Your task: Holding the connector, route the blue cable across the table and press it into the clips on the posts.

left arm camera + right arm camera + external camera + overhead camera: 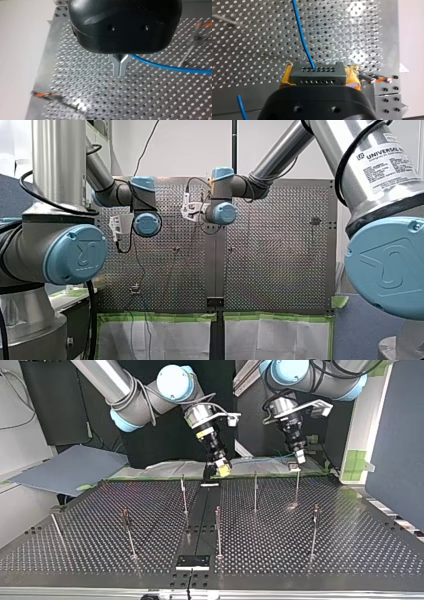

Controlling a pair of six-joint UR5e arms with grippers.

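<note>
Over the table [350,550] edge, right gripper [316,75] clamps connector [317,70]; left gripper [120,73] pinches blue cable [170,67], exiting at 3 o'clock. Tension it before clipping.

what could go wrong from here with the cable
1. The connector sits only between the yellow pads of my right tool; a hard pull on the blue cable could twist it loose.
2. The posts are thin; slack cable could snag one or bend it.

Even indoor light; glare patches on perforated table [262,37] in right wrist view; dark backdrop in top view.
</note>
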